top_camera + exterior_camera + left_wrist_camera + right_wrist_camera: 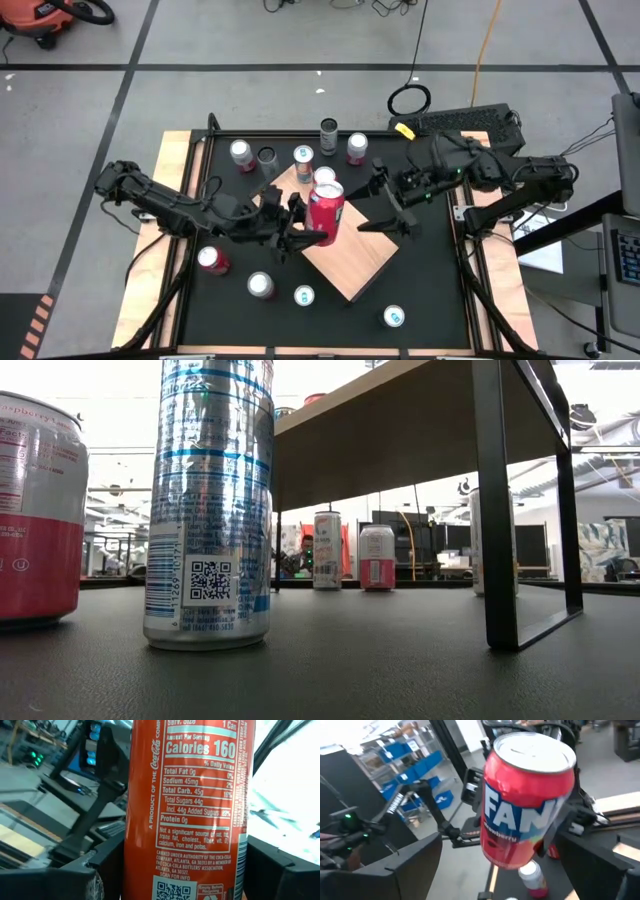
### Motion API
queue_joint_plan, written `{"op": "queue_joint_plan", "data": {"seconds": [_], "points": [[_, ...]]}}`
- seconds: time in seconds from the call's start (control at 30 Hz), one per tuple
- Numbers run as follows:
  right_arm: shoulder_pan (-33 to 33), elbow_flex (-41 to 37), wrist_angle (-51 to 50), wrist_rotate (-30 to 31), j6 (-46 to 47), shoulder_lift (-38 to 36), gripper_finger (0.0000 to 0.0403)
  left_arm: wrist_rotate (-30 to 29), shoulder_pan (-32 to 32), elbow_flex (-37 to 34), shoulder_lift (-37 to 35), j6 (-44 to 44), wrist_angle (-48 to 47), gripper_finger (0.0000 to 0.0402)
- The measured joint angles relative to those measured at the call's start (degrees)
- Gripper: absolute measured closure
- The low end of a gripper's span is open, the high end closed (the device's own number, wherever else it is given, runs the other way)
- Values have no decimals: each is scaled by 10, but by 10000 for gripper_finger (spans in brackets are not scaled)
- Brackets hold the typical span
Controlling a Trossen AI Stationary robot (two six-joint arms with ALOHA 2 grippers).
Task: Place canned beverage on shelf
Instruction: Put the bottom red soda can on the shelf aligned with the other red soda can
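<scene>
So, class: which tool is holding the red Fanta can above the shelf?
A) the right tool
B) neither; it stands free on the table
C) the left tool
C: the left tool grips the red Fanta can over the shelf, while the right tool stands open beside the can, not touching it.

Beyond my left claw (300,228): black worktop (430,290), orange shop vacuum (40,18) on floor, yellow cable (487,40), black keyboard (465,120) past my right claw (392,208).
</scene>
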Motion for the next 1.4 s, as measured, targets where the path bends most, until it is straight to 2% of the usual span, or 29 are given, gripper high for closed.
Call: {"op": "queue_joint_plan", "data": {"seconds": [0.13,0.4,0.73,1.0,1.17,1.4], "points": [[-21,0,22,-35,-9,0,34,32,7,0,0,-21,22,113],[-54,0,54,-49,5,11,34,61,13,0,1,-21,55,113],[-63,0,218,-149,79,84,34,150,49,1,21,-22,106,113],[-63,0,284,-159,80,113,36,190,72,-1,21,-21,103,113],[-63,0,286,-160,76,112,58,198,78,-1,21,-21,102,113],[-63,-1,283,-167,75,112,115,182,77,-1,21,-31,88,95]]}}
